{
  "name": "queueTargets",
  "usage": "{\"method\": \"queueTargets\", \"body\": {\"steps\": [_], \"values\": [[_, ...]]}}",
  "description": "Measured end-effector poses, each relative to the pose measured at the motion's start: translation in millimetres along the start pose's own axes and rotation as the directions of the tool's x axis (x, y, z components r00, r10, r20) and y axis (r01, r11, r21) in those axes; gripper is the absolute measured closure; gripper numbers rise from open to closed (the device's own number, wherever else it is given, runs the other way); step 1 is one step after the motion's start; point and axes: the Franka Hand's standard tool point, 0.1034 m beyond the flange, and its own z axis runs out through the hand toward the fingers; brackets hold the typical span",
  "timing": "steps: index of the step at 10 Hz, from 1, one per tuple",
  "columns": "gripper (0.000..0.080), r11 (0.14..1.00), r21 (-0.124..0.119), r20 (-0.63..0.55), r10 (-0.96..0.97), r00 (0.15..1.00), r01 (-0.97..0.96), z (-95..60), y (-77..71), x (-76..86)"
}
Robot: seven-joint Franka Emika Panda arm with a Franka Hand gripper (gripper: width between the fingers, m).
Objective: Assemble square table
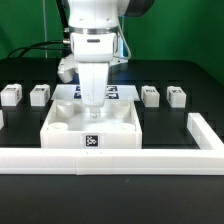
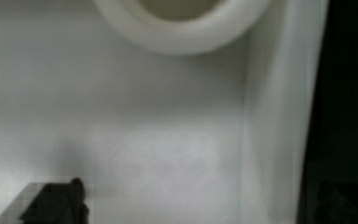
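The large white plastic square tray-like table top (image 1: 70, 128) sits in the lower centre of the exterior frame on the black worktop (image 1: 30, 125), its black-and-white tag (image 1: 92, 141) on the near wall; the robot's white hand (image 1: 92, 102) hangs straight down over the tray's far side, so the table top lies directly beneath the hand, not off to one side; whether the tips touch its far wall or floor I cannot tell. The wrist view agrees: pale tray floor fills it, with one round corner socket (image 2: 185, 35) close by, a raised side wall (image 2: 279, 120) next to it and a dark fingertip (image 2: 55, 203); the hand is spread. The small white tagged block legs (image 1: 40, 94) stand in a row across the middle of the frame, two toward the exterior view's left and two toward its right, all well apart from the hand and about equally far; the flat white marker board (image 1: 112, 92) lies just behind the tray, the long white L-shaped rail (image 1: 110, 158) along the front. My judgement: the next move depends on that vertical alignment, the socket being nearest.
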Motion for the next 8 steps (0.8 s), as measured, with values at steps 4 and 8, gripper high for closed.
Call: {"method": "queueTargets", "body": {"steps": [4, 8], "values": [[0.0413, 1.0, 0.001, -0.001, 0.002, 1.0, -0.002, 1.8, 1.2, -0.5], [0.0725, 1.0, 0.0, -0.001, 0.002, 1.0, -0.002, 1.7, 1.3, -0.6]]}}
